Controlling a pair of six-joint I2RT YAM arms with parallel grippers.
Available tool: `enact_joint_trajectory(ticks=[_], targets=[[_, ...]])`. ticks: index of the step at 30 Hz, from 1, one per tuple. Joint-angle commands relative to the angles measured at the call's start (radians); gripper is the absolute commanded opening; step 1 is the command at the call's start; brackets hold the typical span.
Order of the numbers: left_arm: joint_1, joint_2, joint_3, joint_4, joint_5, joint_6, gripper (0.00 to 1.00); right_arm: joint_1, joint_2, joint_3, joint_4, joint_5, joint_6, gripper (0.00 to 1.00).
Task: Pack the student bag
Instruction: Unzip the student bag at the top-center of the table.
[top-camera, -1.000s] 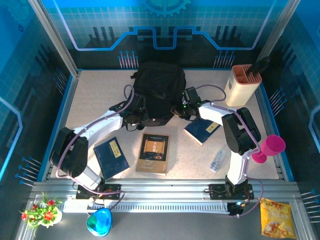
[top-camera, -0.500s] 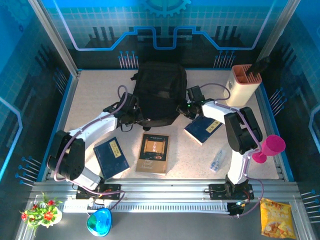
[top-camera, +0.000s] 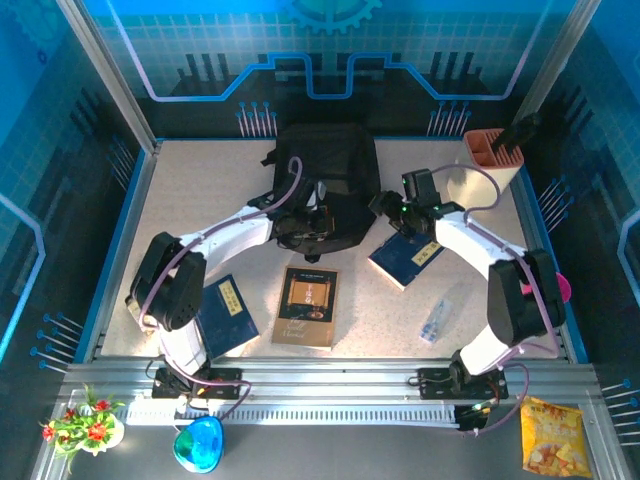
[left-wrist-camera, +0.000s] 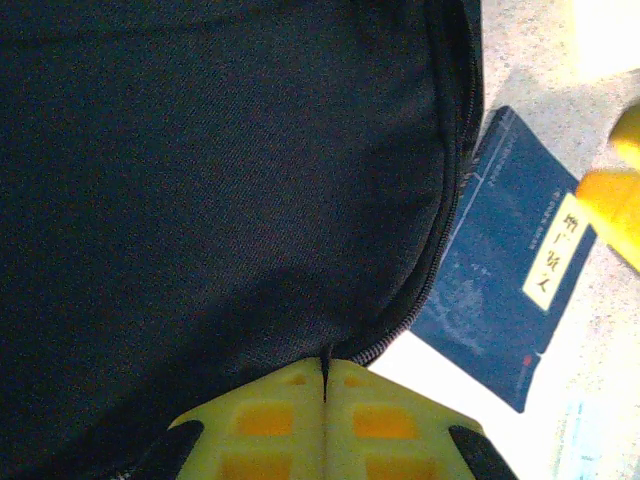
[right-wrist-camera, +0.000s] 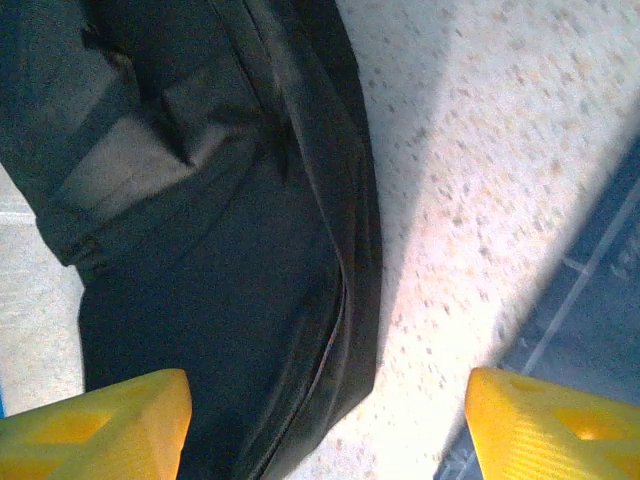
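The student bag (top-camera: 325, 185) lies flat at the far-centre of the table (top-camera: 190, 200), black fabric w/ straps toward the back wall, and it looks closed. No book is inside as far as can be seen. The left gripper (top-camera: 310, 222) sits on the bag's near edge. Wrist view shows the left gripper (left-wrist-camera: 325, 385) w/ its yellow fingers pressed tight together, right where the zipper (left-wrist-camera: 440, 240) curves down to meet them. That's prob to pinch the pull or the seam so the bag can be opened or steadied, but whether anything is actually caught btwn the pads can't be told. The right gripper (top-camera: 387, 206) is at the bag's right flank; in its own view the right gripper (right-wrist-camera: 325, 440) has its fingers spread wide w/ nothing btwn them, just bag fabric and bare tabletop below. So it's not holding the bag, prob free to re-grip or go for a book. Three books wait near the bag b/c they're the load: the blue book (top-camera: 405, 258) just beside the bag's right corner and under the right arm (also the blue book (left-wrist-camera: 510, 280) from the left wrist), the brown book (top-camera: 307, 306) in front, and the dark blue book (top-camera: 222, 315) partly under the left arm. Judgement: early stage, opening comes first, packing not yet begun.
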Motion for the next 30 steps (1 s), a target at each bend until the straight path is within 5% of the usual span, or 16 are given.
enact_joint_trajectory(ticks=[1, 17, 25, 30], targets=[[-0.028, 0.034, 0.07, 0.007, 0.035, 0.024, 0.0, 0.002, -0.056, -0.092, 0.008, -0.044, 0.116, 0.75], [-0.044, -0.004, 0.012, -0.013, -0.043, -0.016, 0.0, 0.079, 0.132, -0.019, 0.128, -0.119, 0.237, 0.73], [-0.037, -0.069, -0.052, -0.063, -0.15, -0.01, 0.0, 0.072, 0.202, 0.031, 0.108, -0.081, 0.17, 0.41], [-0.013, -0.134, -0.107, -0.112, -0.226, -0.016, 0.0, 0.062, 0.187, 0.026, 0.08, -0.032, 0.136, 0.3]])
